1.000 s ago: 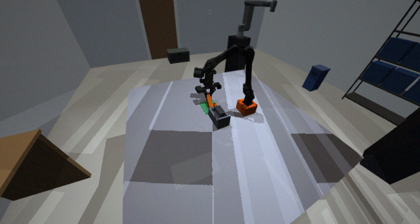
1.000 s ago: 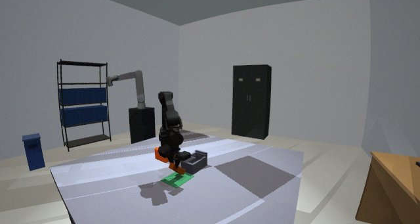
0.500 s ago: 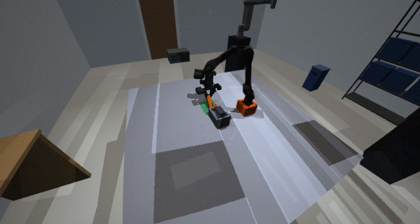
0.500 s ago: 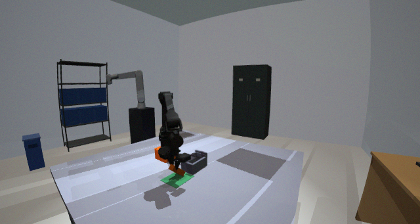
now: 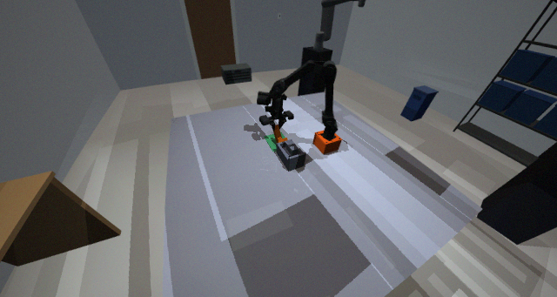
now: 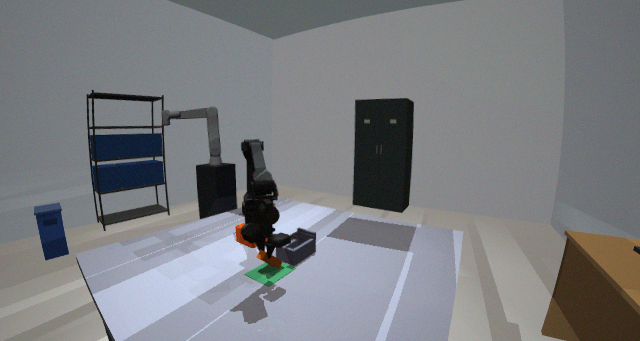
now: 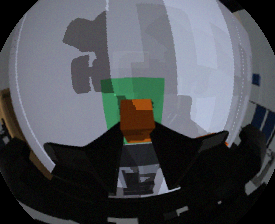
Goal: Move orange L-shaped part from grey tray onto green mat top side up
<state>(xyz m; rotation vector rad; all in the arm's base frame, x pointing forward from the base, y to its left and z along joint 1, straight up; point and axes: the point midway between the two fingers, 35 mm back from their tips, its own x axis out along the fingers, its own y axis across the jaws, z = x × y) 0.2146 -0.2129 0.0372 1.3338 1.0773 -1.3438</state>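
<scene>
The orange L-shaped part (image 5: 278, 134) (image 6: 271, 259) (image 7: 137, 118) is out of the grey tray (image 5: 291, 160) (image 6: 299, 251) (image 7: 138, 155). My gripper (image 5: 277, 126) (image 6: 265, 253) (image 7: 135, 123) is shut on it near its upper end. The part hangs tilted, its lower end over the tray-side portion of the green mat (image 5: 271, 144) (image 6: 264, 277) (image 7: 109, 96). Whether that end touches the mat, I cannot tell. The fingers hide part of the held end.
The tray stands right beside the mat, its pocket empty. The orange base block (image 5: 327, 143) (image 6: 242, 235) of my arm stands beyond the mat and tray. The arm and gripper cast shadows on the table (image 5: 209, 158) (image 6: 350, 291) near the mat.
</scene>
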